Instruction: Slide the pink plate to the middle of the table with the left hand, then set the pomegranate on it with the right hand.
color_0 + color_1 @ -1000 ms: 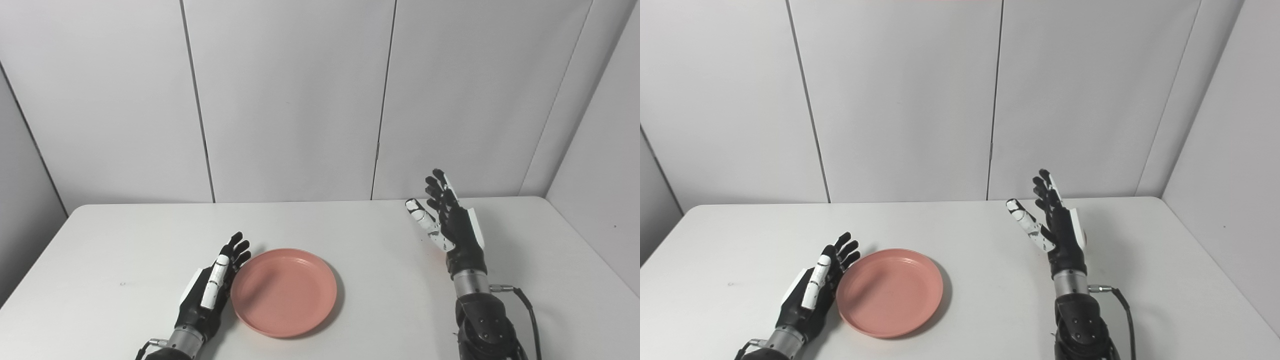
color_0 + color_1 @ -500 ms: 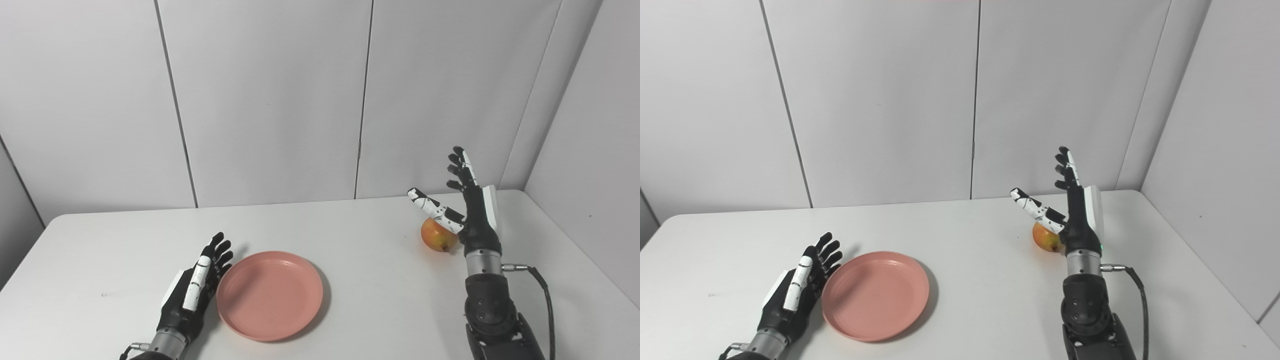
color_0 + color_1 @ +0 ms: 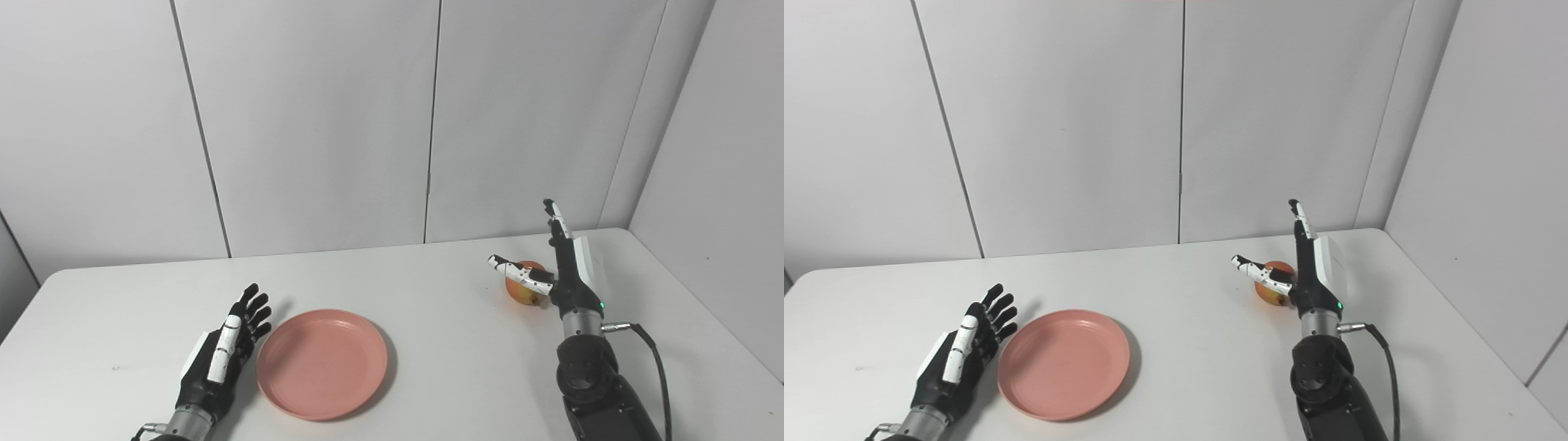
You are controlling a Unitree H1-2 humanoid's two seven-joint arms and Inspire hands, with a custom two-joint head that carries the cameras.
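Note:
The pink plate (image 3: 322, 362) lies flat on the white table (image 3: 453, 343), left of the middle near the front edge. My left hand (image 3: 222, 358) rests open on the table just left of the plate, fingers pointing away, close to its rim. The pomegranate (image 3: 524, 290), orange-red, sits at the right rear of the table. My right hand (image 3: 560, 269) stands open and upright beside it, fingers raised, thumb reaching across the fruit's front; the hand partly hides the fruit. Neither hand holds anything.
Grey wall panels (image 3: 306, 122) stand behind the table and along its right side. A black cable (image 3: 655, 367) trails from my right forearm over the table's right part.
The camera has turned, shifting the whole picture left. My right hand has gone from in front of the pomegranate to its right side, lower and edge-on. Left hand and plate keep their places.

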